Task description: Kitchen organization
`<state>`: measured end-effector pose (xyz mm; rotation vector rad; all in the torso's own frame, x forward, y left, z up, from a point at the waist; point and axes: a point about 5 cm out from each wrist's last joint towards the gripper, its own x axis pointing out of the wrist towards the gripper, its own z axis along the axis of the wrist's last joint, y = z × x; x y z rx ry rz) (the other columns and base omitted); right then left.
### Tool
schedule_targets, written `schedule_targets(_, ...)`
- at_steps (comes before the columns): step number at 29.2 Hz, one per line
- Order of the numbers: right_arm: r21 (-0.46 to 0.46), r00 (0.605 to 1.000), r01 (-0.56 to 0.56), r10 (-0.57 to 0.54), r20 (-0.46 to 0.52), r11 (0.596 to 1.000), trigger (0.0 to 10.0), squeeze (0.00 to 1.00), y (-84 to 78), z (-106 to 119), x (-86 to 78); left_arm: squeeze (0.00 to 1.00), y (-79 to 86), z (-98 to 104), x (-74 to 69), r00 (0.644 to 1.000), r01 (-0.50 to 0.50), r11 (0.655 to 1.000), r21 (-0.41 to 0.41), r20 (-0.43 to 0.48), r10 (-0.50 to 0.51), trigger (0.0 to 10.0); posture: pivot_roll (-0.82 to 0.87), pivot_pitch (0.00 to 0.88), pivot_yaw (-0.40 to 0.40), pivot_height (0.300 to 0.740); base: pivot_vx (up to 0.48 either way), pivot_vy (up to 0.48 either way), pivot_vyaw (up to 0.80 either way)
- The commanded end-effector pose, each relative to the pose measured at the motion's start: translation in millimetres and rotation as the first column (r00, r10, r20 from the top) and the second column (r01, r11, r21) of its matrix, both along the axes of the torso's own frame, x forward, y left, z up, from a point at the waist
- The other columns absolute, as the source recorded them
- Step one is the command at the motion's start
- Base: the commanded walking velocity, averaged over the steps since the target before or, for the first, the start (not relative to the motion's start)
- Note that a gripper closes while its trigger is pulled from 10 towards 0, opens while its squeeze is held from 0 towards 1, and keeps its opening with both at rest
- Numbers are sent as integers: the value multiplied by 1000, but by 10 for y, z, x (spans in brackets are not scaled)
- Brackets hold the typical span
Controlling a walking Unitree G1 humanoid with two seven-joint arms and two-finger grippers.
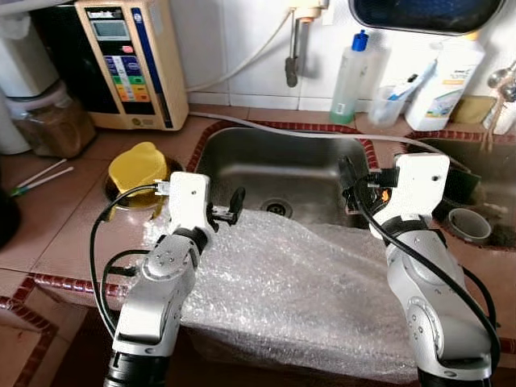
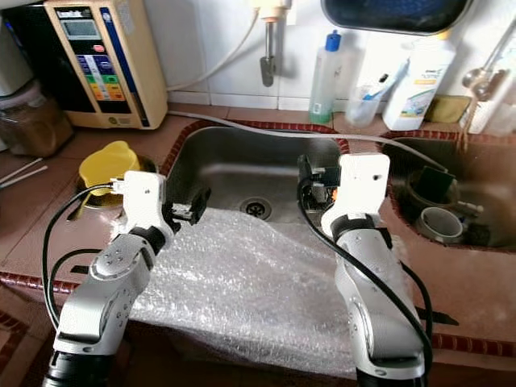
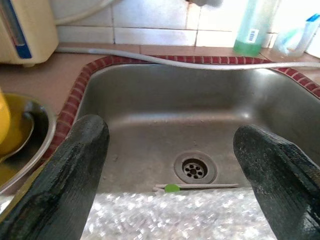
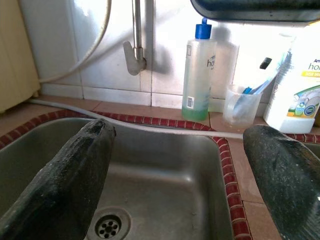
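Head views: a sheet of bubble wrap [image 1: 298, 282] drapes over the counter's [image 1: 64, 234] front edge and the near rim of the steel sink [image 1: 274, 165], its lower end cut off by the frame. The left end effector [image 1: 234, 205] hangs over the wrap's far left corner; the right end effector [image 1: 348, 181] is over the sink's right side, its fingers largely hidden behind the white wrist housing. A yellow cup [image 1: 137, 165] sits in a bowl near the sink's left rim, in front of a beige box [image 1: 133, 60] at the wall. A clear bottle [image 1: 351, 76], a white bottle [image 1: 443, 81] and a plastic cup [image 1: 387, 101] stand along the counter's back edge. A second basin [image 2: 451, 193] to the right holds dark items too dim to name.

Left wrist view: the two black fingers [image 3: 70, 185] stand wide apart with nothing between them. Beyond them lie the drain [image 3: 194, 169], a thin stick with a green spot [image 3: 195, 187] just beside it, and the wrap's far edge. The cup and bowl are cropped at the side.

Right wrist view: its fingers [image 4: 65, 180] are likewise spread wide and empty, above the sink. A faucet [image 4: 135, 50] hangs from the tiled wall, a grey hose [image 4: 165, 127] runs along the back rim, and the white bottle is cut off by the frame.
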<state>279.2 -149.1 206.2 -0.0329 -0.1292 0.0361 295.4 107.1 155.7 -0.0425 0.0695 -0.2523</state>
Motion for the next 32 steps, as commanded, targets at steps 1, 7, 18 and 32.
schedule_targets(1,10,1000,-17,17,15,1000,10000,0,50,35,19,0,34,8,5,1000,-20,1000,16,10,20,10000,-44,0,26,740,0,0,0)
schedule_targets(7,14,999,-39,39,34,999,10000,0,135,78,47,0,24,121,39,997,-48,999,-1,68,48,10000,-43,0,22,740,0,0,0)
schedule_targets(18,8,999,-36,36,31,999,10000,0,101,67,52,0,23,152,21,1000,-19,999,-47,19,20,10000,-36,0,19,740,0,0,0)
schedule_targets(32,14,999,-27,27,22,1000,10000,0,108,55,53,0,-3,128,29,1000,14,999,-43,-11,-15,10000,-42,0,28,740,0,87,-281)
